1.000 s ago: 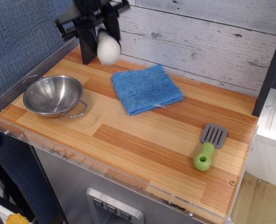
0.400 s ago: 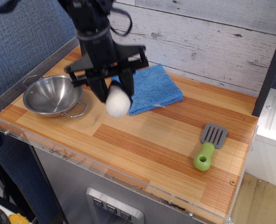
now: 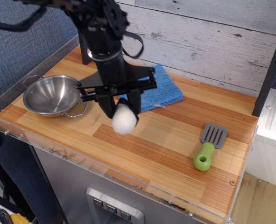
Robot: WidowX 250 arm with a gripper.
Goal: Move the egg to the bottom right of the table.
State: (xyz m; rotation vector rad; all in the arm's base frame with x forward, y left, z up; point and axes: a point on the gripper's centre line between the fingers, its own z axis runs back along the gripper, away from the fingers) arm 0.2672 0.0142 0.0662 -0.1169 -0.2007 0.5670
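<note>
The egg is a small white fuzzy ball held between the black fingers of my gripper, which is shut on it. It hangs above the middle-left of the striped wooden table, in front of the blue cloth. Its black band shows across its top, between the fingers. My arm comes down from the upper left over the table.
A steel bowl stands at the left. A folded blue cloth lies behind the gripper, partly hidden by it. A spatula with a green handle lies at the right. A clear acrylic edge runs along the front.
My gripper has carried the egg from the back left corner, forward and to the right, down to above the table's middle-left, in front of the cloth.
</note>
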